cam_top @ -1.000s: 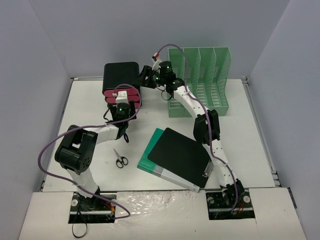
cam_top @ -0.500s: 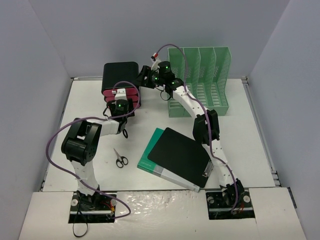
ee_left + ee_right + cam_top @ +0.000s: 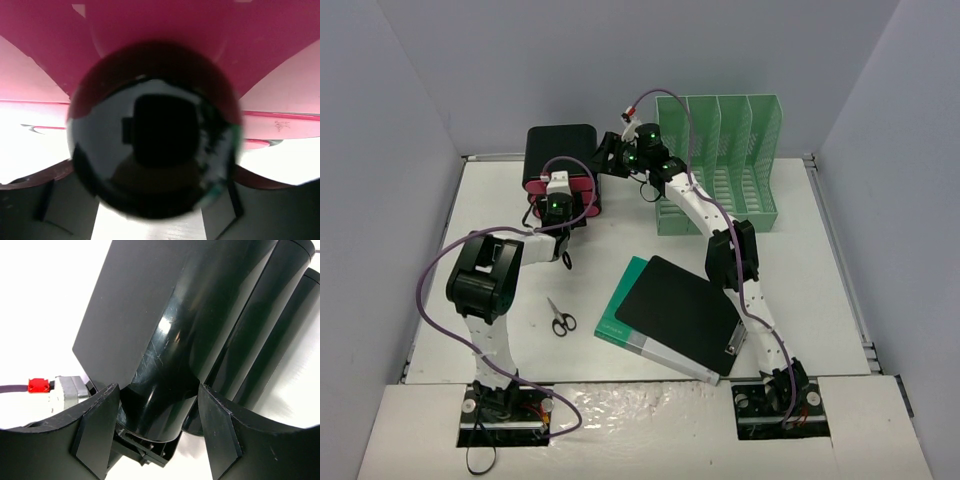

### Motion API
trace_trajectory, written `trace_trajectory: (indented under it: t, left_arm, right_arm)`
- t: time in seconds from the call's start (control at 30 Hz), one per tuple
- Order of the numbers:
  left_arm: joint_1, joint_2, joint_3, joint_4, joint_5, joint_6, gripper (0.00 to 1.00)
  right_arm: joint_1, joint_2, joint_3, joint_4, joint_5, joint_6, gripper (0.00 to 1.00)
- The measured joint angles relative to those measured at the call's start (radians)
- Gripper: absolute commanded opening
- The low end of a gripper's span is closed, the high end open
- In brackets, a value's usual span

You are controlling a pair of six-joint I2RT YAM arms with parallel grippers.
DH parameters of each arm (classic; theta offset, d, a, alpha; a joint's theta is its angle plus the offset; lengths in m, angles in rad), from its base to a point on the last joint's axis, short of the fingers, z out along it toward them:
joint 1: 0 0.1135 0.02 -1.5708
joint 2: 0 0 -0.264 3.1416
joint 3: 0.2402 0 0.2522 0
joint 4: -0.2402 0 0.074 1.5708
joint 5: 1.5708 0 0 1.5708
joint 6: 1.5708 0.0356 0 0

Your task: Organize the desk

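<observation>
On the white desk (image 3: pixel 820 300), a black and pink drawer unit (image 3: pixel 558 150) lies at the back left. My right gripper (image 3: pixel 604 158) reaches it from the right. In the right wrist view the right gripper (image 3: pixel 160 405) is shut on the glossy black rounded edge of the unit's top tier, a finger touching each side. My left gripper (image 3: pixel 561 190) is pressed up to the drawer unit's near side. In the left wrist view the left gripper (image 3: pixel 150 200) has its fingers wide apart beside a glossy black round end (image 3: pixel 155 130), with pink drawer fronts behind.
A green file rack (image 3: pixel 720 165) stands at the back right. A black clipboard (image 3: pixel 680 310) lies on a teal folder (image 3: pixel 620 310) in the middle. Small scissors (image 3: pixel 560 320) lie near the left arm. Pale grey walls edge the desk.
My left gripper has moved forward, away from the arm bases, up against the drawer unit. The right arm and drawer unit have not visibly moved.
</observation>
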Motion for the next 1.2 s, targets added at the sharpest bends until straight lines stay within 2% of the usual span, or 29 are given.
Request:
trace_trajectory:
  t: [0.2,0.3,0.37,0.7,0.97,1.2]
  left_arm:
    - [0.004,0.023,0.011,0.002,0.01,0.001,0.5]
    - [0.004,0.024,0.013,0.003,0.015,0.001,0.37]
    - [0.004,0.025,0.015,0.003,0.016,0.001,0.35]
    - [0.009,0.028,0.021,-0.002,0.016,0.002,0.0]
    - [0.011,0.024,0.015,0.0,0.017,-0.016,0.0]
    - [0.003,-0.047,-0.066,-0.017,0.027,-0.048,0.0]
  right_arm:
    - [0.0,0.0,0.0,0.001,0.003,-0.002,0.58]
    - [0.0,0.0,0.0,0.001,0.004,-0.003,0.58]
    - [0.0,0.0,0.0,0.001,0.005,-0.003,0.58]
    - [0.0,0.002,0.0,0.008,0.01,-0.007,0.58]
    - [0.0,0.002,0.0,0.009,0.01,-0.007,0.58]
    - [0.0,0.002,0.0,0.009,0.009,-0.006,0.58]
